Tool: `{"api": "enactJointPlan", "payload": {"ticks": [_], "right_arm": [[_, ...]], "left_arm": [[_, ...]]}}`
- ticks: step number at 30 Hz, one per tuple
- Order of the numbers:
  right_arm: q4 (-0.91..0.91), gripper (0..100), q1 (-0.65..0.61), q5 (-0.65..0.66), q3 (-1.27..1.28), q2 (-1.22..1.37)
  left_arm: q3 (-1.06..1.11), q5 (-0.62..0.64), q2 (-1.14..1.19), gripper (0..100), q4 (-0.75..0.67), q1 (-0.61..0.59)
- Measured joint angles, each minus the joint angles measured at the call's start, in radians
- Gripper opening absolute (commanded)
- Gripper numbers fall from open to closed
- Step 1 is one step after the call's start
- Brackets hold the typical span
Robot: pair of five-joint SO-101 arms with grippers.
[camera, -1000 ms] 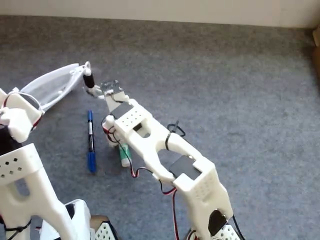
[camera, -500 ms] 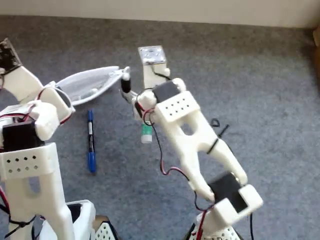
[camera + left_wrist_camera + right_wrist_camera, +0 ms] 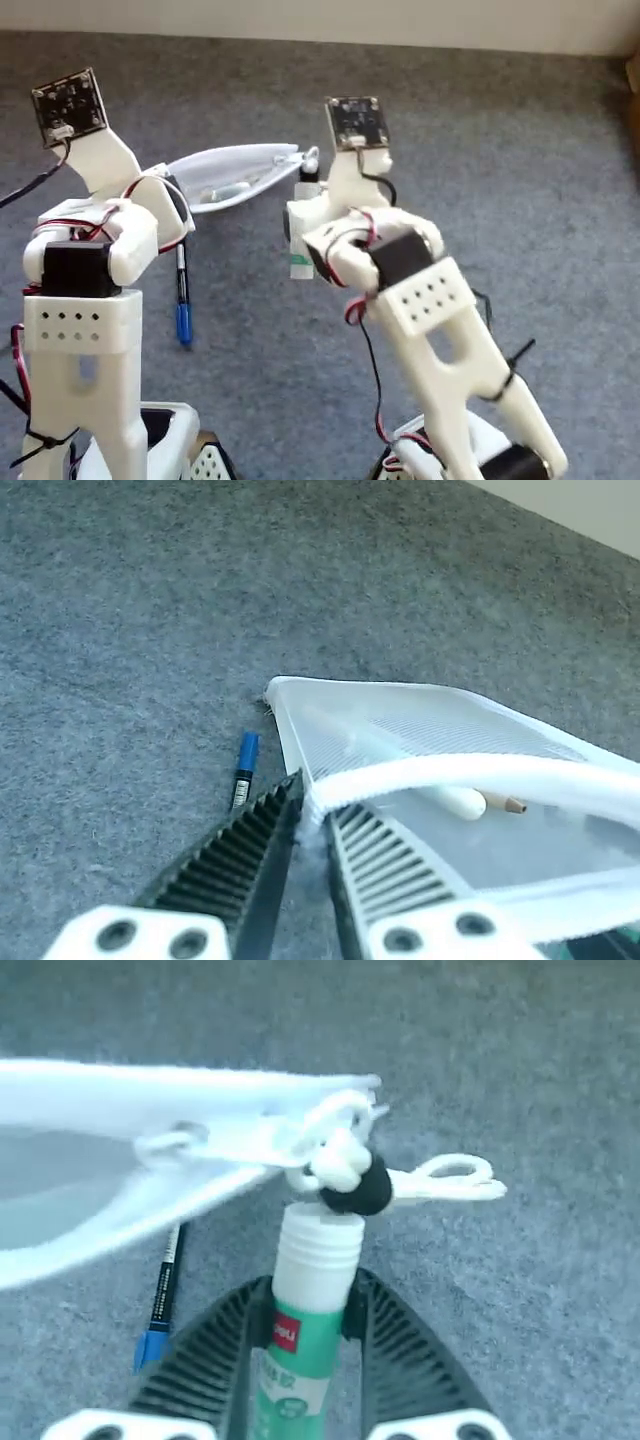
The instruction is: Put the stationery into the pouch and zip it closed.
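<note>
Mesh made up the pouch (image 3: 430,770): white, see-through, finely ribbed, long and tapering to a point, with a thick soft rim. Inside it lay a smooth white stick (image 3: 465,802) with a tan tip. The left gripper (image 3: 312,815) was pinched tight on the pouch's rim, its black ridged jaws almost meeting, and the pouch stretched away from its tips, lifted off the grey, nubbly carpet (image 3: 520,180). The right gripper (image 3: 310,1285) was clamped on a glue stick (image 3: 318,1250), a round tube with a ribbed white cap and a green label, standing out past the fingertips. Just beyond the cap hung the pouch's looped white cord (image 3: 450,1178) with a round black bead (image 3: 362,1188), the cap touching or nearly touching the bead. A slim blue pen (image 3: 182,290) lay flat on the carpet below and to one side of both grippers. In the high view both arms stood bent at the elbow, wrists lifted, each gripper at one end of the pouch.
</note>
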Motion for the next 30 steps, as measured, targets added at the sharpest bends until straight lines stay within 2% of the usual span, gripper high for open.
{"api": "enactJointPlan", "payload": {"ticks": [11,15,30], "right_arm": [[-0.195,0.5,-0.002,0.0,0.244,-0.439],[-0.292,0.5,-0.051,0.0,0.328,-0.545],[-0.942,0.5,-0.163,0.0,0.585,-0.612]], "left_arm": [[0.0,-0.005,0.0,1,0.0,0.0],[0.0,-0.005,0.0,1,0.0,0.0],[0.0,-0.005,0.0,1,0.0,0.0]]}}
